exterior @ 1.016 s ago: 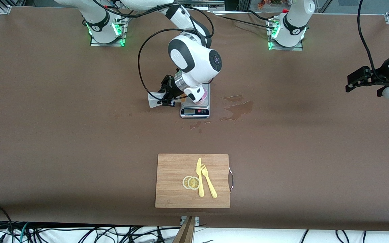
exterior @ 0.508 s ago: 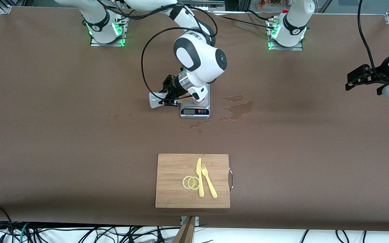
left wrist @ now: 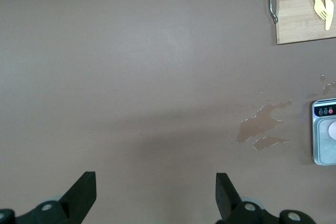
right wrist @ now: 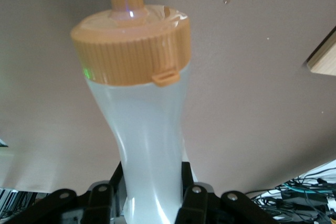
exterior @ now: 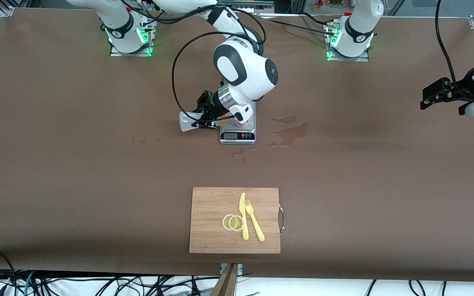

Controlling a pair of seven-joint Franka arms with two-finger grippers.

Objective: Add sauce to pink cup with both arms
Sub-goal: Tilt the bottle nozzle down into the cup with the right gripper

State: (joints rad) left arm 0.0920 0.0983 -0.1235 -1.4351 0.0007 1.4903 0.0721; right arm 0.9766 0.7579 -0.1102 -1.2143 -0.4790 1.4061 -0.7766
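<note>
Upper middle of the front frame: on the brown worktop (exterior: 97, 164) sits a kitchen scale (exterior: 238, 131) carrying the pink cup (exterior: 243, 121). My right hand (exterior: 204, 119) grips the sauce bottle (exterior: 188, 122) tipped sideways beside it; the soft, light plastic probably squeezes best mid-body. My left hand (left wrist: 152, 192) waits spread open at the right edge.
</note>
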